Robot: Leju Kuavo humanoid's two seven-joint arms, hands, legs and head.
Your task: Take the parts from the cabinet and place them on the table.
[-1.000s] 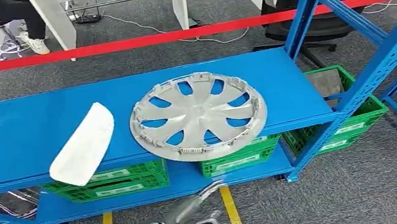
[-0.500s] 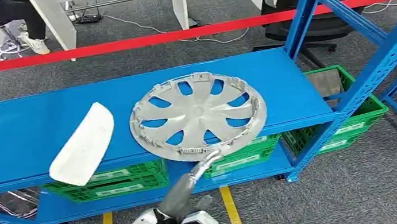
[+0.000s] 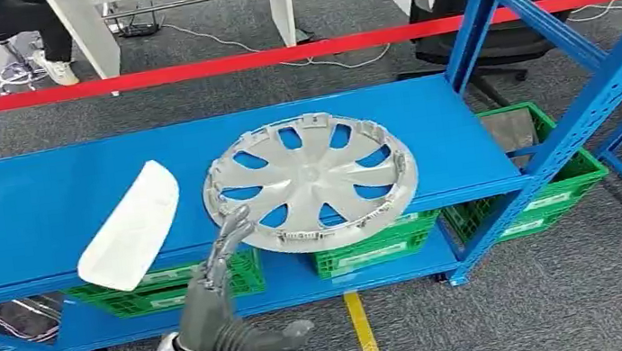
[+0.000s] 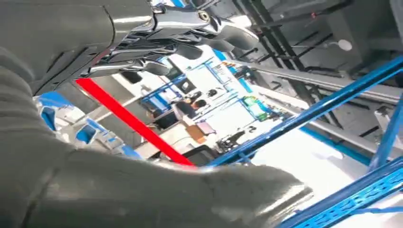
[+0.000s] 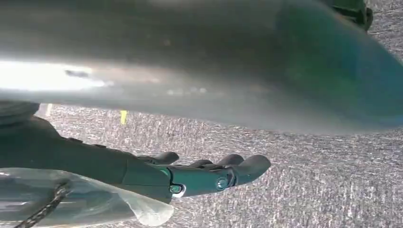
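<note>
With nothing being held yet, the hubcap (image 3: 310,181) and white panel (image 3: 129,227) are lying untaken on the blue shelf (image 3: 39,202), while the left hand (image 3: 221,264), fingers spread, is being reached toward the white panel.

No readable text anywhere. I'm seeing white label strips on the green crates (image 3: 363,255) under the blue shelf (image 3: 40,211), just beyond and to either side of my left hand (image 3: 213,288), but the print is coming out too small and blurred to read.
</note>
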